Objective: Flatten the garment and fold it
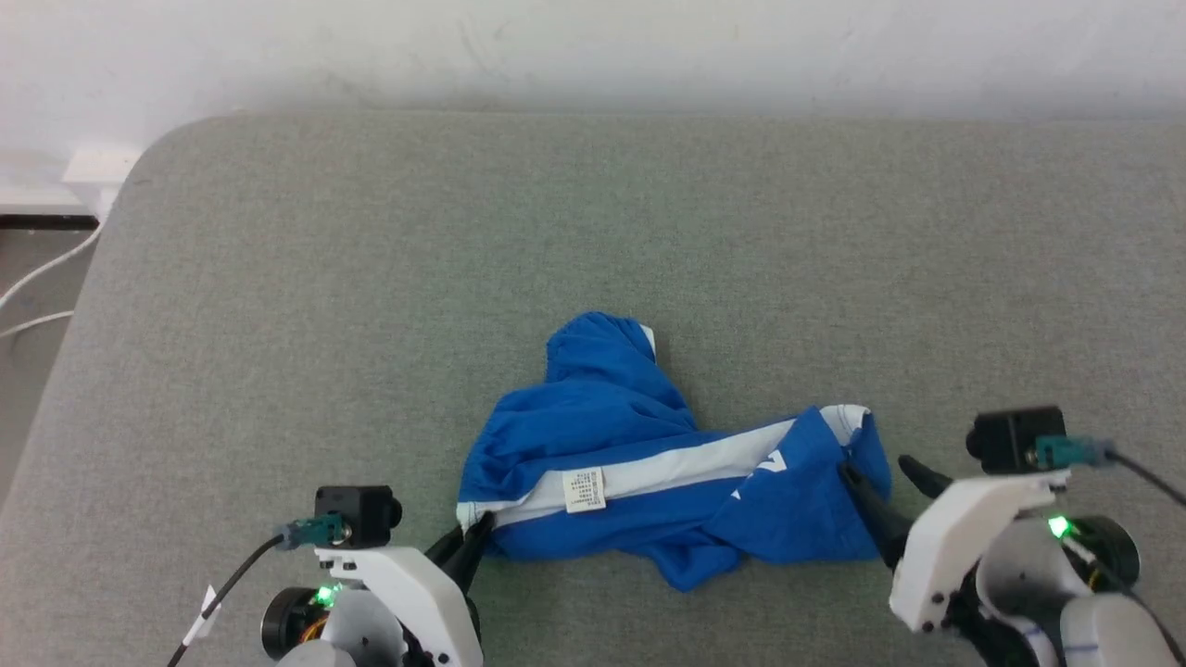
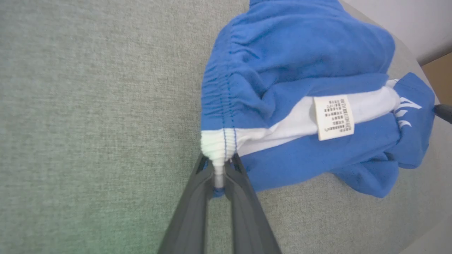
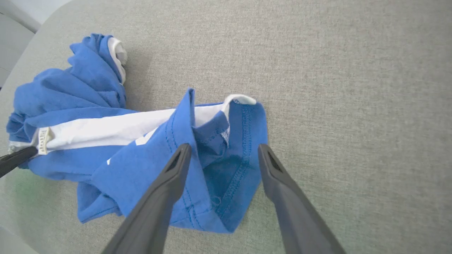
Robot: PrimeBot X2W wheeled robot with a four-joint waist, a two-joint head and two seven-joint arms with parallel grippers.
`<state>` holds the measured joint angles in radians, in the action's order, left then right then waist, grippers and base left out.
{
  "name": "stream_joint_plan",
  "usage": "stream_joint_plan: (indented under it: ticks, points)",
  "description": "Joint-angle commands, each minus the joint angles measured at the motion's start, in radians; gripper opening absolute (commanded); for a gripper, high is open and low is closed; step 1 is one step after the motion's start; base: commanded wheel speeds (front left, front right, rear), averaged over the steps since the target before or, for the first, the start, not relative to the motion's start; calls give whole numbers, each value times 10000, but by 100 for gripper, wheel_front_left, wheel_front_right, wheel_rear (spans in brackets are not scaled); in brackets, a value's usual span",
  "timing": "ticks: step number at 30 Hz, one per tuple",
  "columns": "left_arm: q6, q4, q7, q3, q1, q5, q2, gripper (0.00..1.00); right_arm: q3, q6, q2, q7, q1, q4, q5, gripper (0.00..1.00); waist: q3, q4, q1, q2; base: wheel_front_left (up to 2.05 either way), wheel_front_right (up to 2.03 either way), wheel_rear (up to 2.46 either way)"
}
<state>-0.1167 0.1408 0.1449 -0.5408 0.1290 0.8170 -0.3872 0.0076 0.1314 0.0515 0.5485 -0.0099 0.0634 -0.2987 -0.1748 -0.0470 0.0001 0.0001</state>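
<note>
Left wrist view: my left end effector [image 2: 219, 169] is pinched onto the white waistband corner [image 2: 216, 144] of the garment [image 2: 300, 53], which lies crumpled just ahead of it. My right end effector [image 3: 224, 150] is spread, straddling the hem corner [image 3: 243, 141]. I reckon gripping both ends lets me pull it flat.

Obs: left end effector [image 1: 471, 531] sits low on the left, its dark fingers [image 2: 197, 197] pinched together on the white edge of the garment [image 1: 602, 408]. The right end effector [image 1: 880, 474] sits low on the right, jaws spread wide, fingers angled up and leftward.
</note>
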Motion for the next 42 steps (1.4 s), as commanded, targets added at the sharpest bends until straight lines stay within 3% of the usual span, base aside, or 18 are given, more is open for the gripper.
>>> stream_joint_plan:
  ticks: [1,7,14,15,17,22,27,35,42]
  points:
    - [-63,-37,-44,27,8,-65,-27,0,-22,-7,-13,226,-450,-151,-133,100,-80,-27,-1,-1,0,0,0]
    - [16,15,-3,-104,257,-118,74,0,-161,-7,-13,913,-1810,-1427,-889,100,-270,-154,-1,-1,0,0,0]
    - [104,128,-4,-206,476,-150,159,0,59,-7,-13,748,-3093,-3349,-1930,100,-427,-265,-1,-1,0,0,0]
    - [111,141,-4,-215,495,-149,166,0,116,-7,-13,675,-3220,-3558,-1995,96,-439,-275,-1,-1,0,0,0]
    - [120,171,-11,-230,519,-150,175,0,259,-7,-13,519,-3431,-3873,-2077,1,-444,-290,-1,-1,0,0,0]
    - [117,217,-155,-216,514,-166,187,0,456,-7,-13,-271,-3677,-4066,-2264,0,-358,-272,-1,-1,0,0,0]
    - [102,42,-936,57,603,-366,160,0,588,-7,-13,-1228,-3659,-3502,-2518,0,-114,-223,-1,-1,0,0,0]
    - [66,-940,-2411,939,950,-501,0,0,353,-7,-13,-1866,-3143,-965,-2208,0,551,-22,-1,-1,0,0,0]
    - [188,-1930,-2225,1763,1447,273,-279,0,-269,-7,-13,-1283,-2775,1002,-1706,0,772,143,-1,-1,0,0,0]
